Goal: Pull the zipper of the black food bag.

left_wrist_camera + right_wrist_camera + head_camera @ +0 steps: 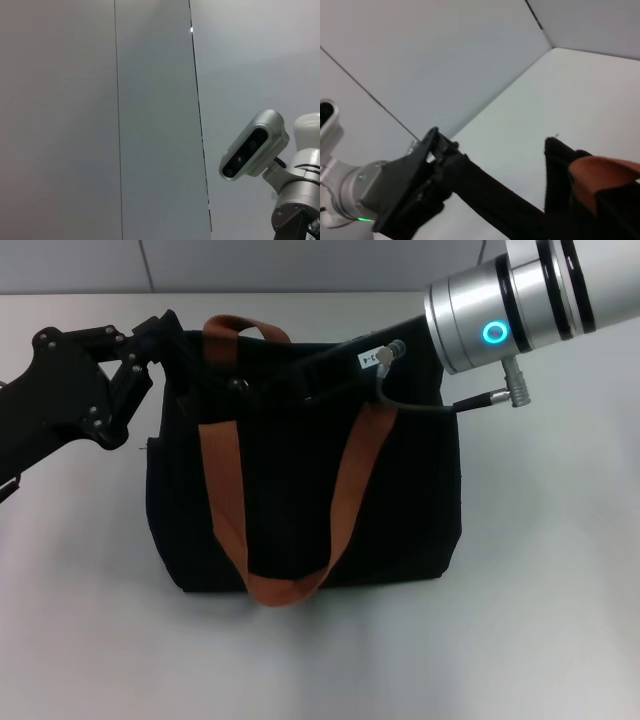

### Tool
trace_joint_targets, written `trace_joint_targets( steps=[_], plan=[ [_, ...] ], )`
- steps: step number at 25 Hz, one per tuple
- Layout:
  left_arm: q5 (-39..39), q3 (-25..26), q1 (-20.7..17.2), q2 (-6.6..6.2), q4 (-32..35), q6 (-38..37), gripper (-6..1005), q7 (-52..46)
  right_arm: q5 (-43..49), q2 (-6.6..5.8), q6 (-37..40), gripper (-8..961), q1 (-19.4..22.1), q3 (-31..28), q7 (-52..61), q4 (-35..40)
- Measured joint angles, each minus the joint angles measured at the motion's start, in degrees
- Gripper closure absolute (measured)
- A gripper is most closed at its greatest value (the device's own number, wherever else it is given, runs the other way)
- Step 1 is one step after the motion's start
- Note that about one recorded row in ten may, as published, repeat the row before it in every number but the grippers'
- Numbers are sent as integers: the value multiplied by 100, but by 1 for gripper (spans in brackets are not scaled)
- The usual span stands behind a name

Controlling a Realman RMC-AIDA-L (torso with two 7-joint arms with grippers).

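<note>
The black left gripper (pixel 170 328) pinches the top left corner of the boxy black fabric food bag (pixel 300 490) on the white table (pixel 540 620); the right gripper (pixel 250 383) reaches its top edge, jaw state and zipper unclear.

black food bag (pixel 400 500), orange-brown straps (pixel 225 490), white table (pixel 540 590)
</note>
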State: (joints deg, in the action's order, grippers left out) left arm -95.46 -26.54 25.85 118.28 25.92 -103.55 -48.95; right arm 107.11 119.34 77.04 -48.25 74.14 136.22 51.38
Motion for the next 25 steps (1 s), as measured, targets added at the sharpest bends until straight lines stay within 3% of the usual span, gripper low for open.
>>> trace_joint_targets(
  steps=[8,19,25],
  plan=[
    [50,10,-24,-7,1,19,978,0,917,10,25,953,298,-4,836,895],
    [88,76,-45,-30,1,63,968,0,1963,24,413,945,1331,-306,1853,2794],
    [94,87,-45,-33,1,72,962,0,1587,35,557,941,1723,-577,1738,3030]
  ],
)
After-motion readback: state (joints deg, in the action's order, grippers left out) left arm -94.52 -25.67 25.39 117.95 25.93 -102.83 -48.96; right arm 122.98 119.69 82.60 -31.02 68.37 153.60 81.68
